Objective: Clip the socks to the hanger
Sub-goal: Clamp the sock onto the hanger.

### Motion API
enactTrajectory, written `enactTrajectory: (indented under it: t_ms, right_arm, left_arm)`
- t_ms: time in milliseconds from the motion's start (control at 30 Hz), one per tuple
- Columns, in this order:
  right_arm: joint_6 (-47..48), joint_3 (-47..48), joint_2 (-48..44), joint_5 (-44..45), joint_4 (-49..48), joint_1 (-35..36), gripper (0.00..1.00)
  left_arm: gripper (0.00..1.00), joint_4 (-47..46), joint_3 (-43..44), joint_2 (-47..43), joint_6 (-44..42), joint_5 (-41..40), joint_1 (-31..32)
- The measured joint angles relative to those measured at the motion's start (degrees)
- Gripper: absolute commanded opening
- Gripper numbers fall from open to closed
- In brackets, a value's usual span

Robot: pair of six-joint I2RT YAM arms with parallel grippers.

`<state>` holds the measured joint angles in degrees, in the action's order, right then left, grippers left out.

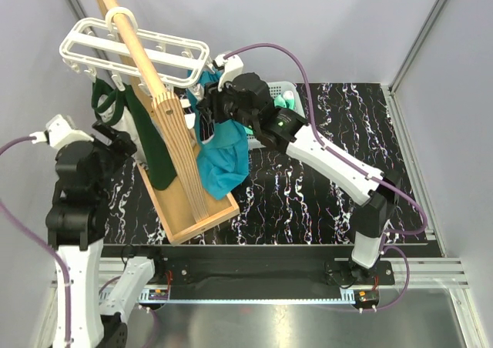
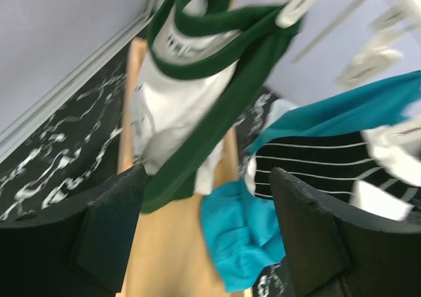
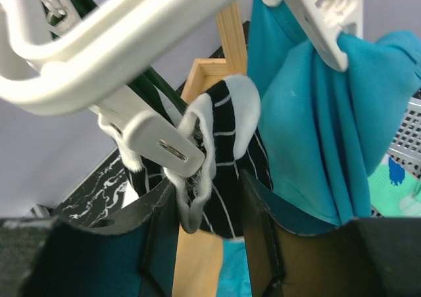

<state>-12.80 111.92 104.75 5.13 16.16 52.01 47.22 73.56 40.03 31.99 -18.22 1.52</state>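
The white hanger hangs by its hook loop on the wooden pole; its frame also shows in the right wrist view. A black sock with white stripes hangs from one white clip, which grips its white cuff. My right gripper is open, with a finger on each side of this sock's lower part; in the top view it sits just under the hanger's right end. My left gripper is open and empty, left of the stand. The striped sock shows to its right. A mint sock lies in the basket.
A teal cloth and a long dark green garment hang from the hanger. The wooden pole and slatted stand lean across the table's left half. A grey mesh basket stands behind the right arm.
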Motion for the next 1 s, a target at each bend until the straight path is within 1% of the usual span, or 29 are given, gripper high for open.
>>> enactTrajectory:
  t_ms: [100,233,333,400,500,600,700,833,1000]
  right_arm:
    - [0.31,-1.66,-0.46,0.07,0.0,-0.85,0.46]
    - [0.44,-3.26,-1.11,0.2,0.0,-2.05,0.46]
    - [0.35,-4.37,-1.81,-0.33,-0.02,-3.52,0.47]
    - [0.33,-5.14,-2.38,-1.18,0.0,-4.55,0.47]
    - [0.42,-6.88,-3.72,-2.36,-0.11,-5.51,0.47]
    - [0.37,-10.08,-5.51,-3.8,-1.64,-5.66,0.47]
    - [0.15,-11.39,-5.81,-4.92,-3.1,-5.86,0.47]
    - [-0.37,-10.91,-4.28,-6.82,-6.51,-7.56,0.47]
    - [-1.53,-5.01,3.67,-8.85,-12.07,-10.67,0.47]
  left_arm:
    - [0.83,2.86,0.79,4.31,1.11,-0.85,-0.37]
    - [0.79,3.34,2.23,9.14,2.43,0.5,-2.38]
    - [0.82,1.03,2.34,10.23,2.32,6.4,-6.67]
    - [0.83,-1.86,2.34,9.92,1.88,12.33,-9.88]
    - [0.83,-6.27,2.62,9.57,0.85,20.41,-14.36]
    - [0.83,-8.83,3.93,10.01,0.85,25.73,-17.25]
    - [0.84,-10.86,3.93,9.9,1.79,27.02,-18.12]
    - [0.84,-12.13,2.8,7.89,3.78,27.02,-18.14]
    - [0.84,-9.57,5.7,7.41,4.26,25.14,-18.23]
